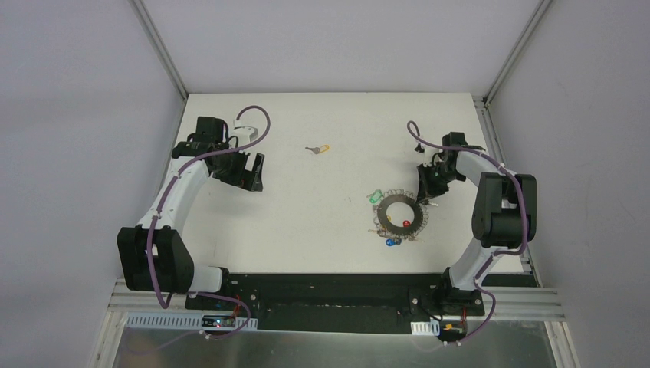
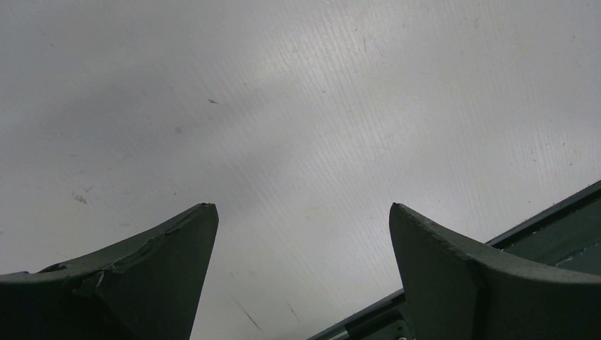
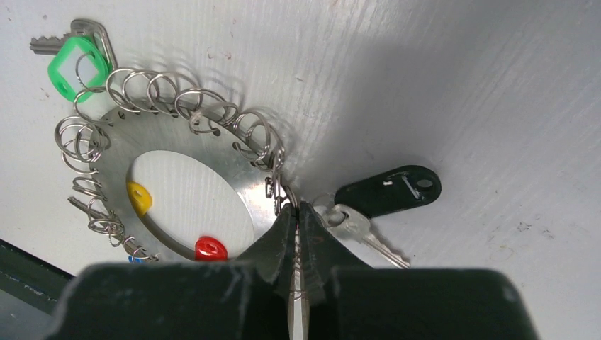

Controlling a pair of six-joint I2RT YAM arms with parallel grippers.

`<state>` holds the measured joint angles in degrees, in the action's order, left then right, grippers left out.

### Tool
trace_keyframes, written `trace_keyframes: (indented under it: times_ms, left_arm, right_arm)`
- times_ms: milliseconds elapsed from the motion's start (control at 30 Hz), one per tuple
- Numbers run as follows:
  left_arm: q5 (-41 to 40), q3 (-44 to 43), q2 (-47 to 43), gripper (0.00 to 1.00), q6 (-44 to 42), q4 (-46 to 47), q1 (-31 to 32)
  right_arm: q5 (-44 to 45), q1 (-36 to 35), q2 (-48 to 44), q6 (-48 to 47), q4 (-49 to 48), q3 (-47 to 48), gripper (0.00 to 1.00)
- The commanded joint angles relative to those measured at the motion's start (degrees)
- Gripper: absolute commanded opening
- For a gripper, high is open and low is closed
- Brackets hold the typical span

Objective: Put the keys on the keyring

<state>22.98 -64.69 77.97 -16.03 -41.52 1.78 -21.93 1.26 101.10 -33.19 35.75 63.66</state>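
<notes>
Clamping a wire loop [image 3: 282,190] on the rim of the keyring [image 3: 212,145]: my right pincer [image 3: 298,225], its tips pressed together on the wire.

Item: my left pincer [image 2: 303,241], fingers spread wide apart and holding nothing, over bare tabletop [image 1: 322,230] near the left edge, in the far half.

Item: the keyring, a flat grey metal ring with a round hole, fringed with silver loops. It lies flat, right of the table's middle and somewhat nearer the near edge.

Item: one green-headed key [image 3: 74,67], on a loop at the ring's rim, on the side away from my right pincer.

Item: one yellow key head [image 3: 139,197] and one red key head [image 3: 210,248], both showing inside the ring's hole.

Item: one blue key head [image 1: 392,241], at the ring's near side.

Item: one silver key [image 3: 354,227] with a black tag, outside the ring, just beside my right pincer. Which loop carries it I cannot tell.

Item: one loose key [image 1: 317,149] with a yellow head, alone toward the far edge, about midway across, well apart from the ring and both pincers.
</notes>
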Motion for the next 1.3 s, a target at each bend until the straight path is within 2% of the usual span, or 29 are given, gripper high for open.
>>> trace_keyframes:
  times_ms: [0, 133, 333, 633, 1267]
  left_arm:
    - [1.7, -2.7, 0.7, 0.94, 0.4, -1.4, -0.2]
    - [2.2, -3.0, 1.2, 0.95, 0.8, -1.5, -0.2]
    - [2.1, -2.7, 1.5, 0.95, 0.6, -1.7, -0.1]
    - [1.8, -2.5, 1.7, 0.95, 0.3, -2.0, -0.1]
    - [2.6, -2.6, 2.8, 0.95, 1.0, -2.4, -0.1]
  right_arm:
    - [0.7, -0.3, -1.2, 0.4, -0.6, -2.2, 0.00]
    - [0.8, -0.3, -1.6, 0.6, -0.7, -2.4, 0.00]
    - [0.5, -0.3, -2.6, 1.0, 0.3, -0.6, 0.13]
    - [1.2, -0.2, -4.0, 1.5, 1.1, 1.8, 0.21]
    - [-1.4, -0.1, -3.5, 2.2, 1.9, 3.0, 0.22]
